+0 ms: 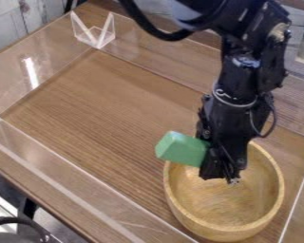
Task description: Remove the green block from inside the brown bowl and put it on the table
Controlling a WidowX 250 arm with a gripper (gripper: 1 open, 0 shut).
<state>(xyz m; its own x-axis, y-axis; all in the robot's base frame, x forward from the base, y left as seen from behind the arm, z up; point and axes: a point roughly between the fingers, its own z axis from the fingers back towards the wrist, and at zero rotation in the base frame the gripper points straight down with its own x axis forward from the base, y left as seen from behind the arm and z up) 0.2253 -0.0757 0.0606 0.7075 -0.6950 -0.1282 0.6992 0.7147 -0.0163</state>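
Note:
The green block (180, 149) hangs in the air just above the left rim of the brown bowl (224, 214), tilted, with one end clamped in my gripper (213, 159). The gripper points down and is shut on the block; its black fingers reach over the bowl's inside. The bowl sits on the wood-grain table (104, 104) at the front right, and its hollow shows only bare wood. The dark arm rises from the gripper toward the top right.
Low clear acrylic walls (41, 52) run along the table's edges. A small clear stand (94, 30) is at the back left corner. Bare tabletop stretches left of the bowl.

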